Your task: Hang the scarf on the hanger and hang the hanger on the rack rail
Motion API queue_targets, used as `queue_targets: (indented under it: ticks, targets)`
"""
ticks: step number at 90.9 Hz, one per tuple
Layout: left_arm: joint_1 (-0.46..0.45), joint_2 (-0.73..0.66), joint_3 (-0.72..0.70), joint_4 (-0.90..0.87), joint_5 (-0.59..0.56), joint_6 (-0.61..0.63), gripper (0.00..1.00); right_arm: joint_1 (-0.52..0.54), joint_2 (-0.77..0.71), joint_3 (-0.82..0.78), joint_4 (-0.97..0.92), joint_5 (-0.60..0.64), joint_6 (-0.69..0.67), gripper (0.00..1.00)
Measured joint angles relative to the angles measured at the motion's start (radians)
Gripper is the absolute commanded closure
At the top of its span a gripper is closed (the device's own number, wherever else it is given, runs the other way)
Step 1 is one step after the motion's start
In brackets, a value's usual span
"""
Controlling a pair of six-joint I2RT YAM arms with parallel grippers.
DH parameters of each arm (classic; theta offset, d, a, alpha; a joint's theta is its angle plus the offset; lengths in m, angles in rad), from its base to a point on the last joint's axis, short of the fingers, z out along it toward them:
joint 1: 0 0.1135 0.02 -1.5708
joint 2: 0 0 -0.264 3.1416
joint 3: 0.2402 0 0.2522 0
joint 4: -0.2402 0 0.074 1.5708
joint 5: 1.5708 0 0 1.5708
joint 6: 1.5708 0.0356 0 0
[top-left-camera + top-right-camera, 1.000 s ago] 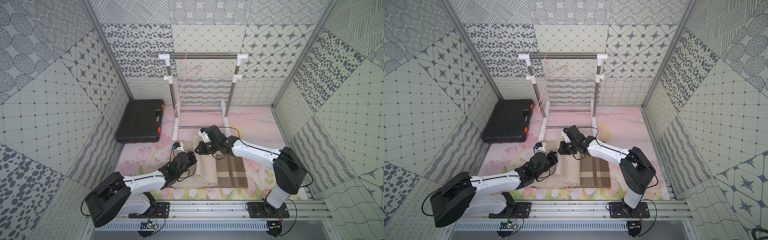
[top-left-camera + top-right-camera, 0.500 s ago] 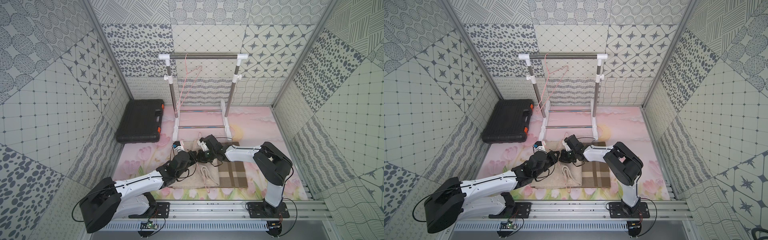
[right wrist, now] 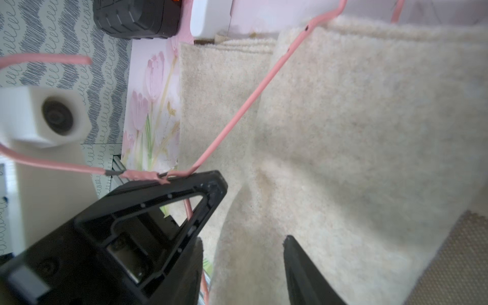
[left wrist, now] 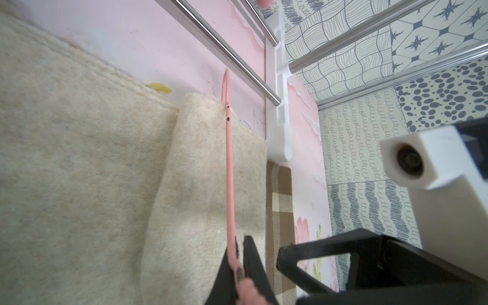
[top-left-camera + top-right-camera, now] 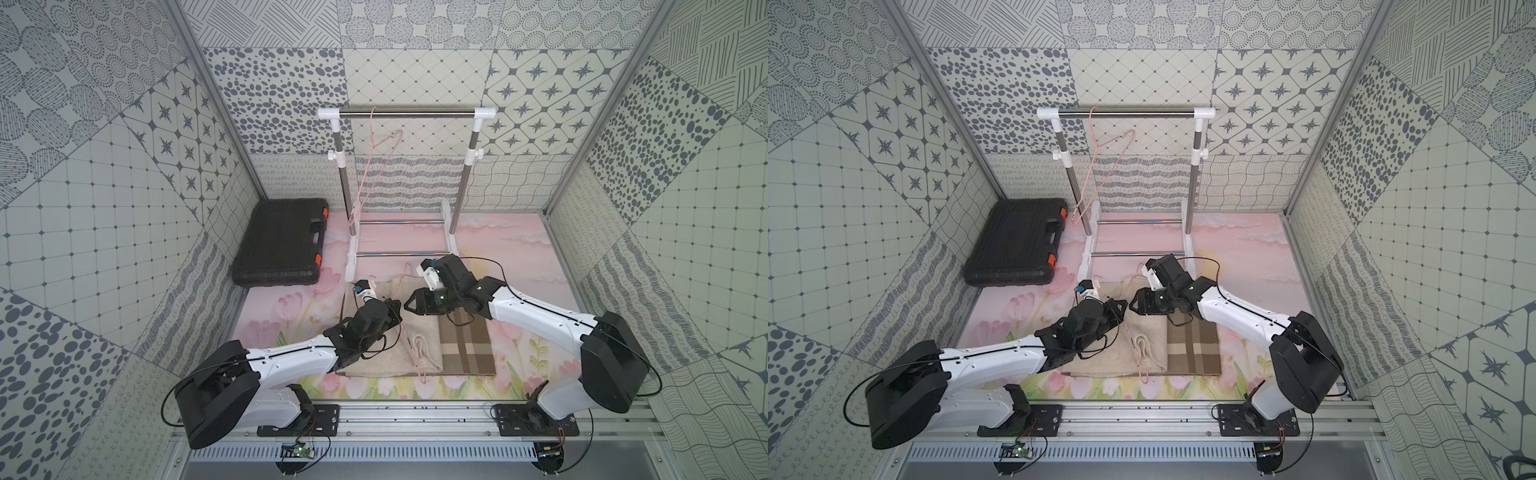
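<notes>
The right claw (image 5: 409,306) has just spread and let the folded scarf (image 5: 390,361) drop against the pink hanger (image 4: 228,171), which the left claw (image 4: 239,266) keeps pinching, so the draping looks unfinished.

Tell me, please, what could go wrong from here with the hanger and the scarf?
1. The left gripper pinches the thin hanger wire at one spot, so the wire may twist or slip when lifted.
2. In the left wrist view the wire lies on top of the scarf, so a lift may leave the scarf behind.
3. The open right gripper hovers close to the left one, and they could collide.
</notes>
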Motion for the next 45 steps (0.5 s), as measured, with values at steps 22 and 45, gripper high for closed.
queue_targets:
  ticks: [22,45]
  targets:
    - [0.000,0.007,0.010,0.002,0.009,0.000,1.00,0.084,0.018,0.025,-0.077,0.026,-0.079,0.60]
    - [-0.004,0.010,0.017,0.002,0.011,0.000,1.00,0.103,0.035,0.061,-0.100,0.060,-0.114,0.62]
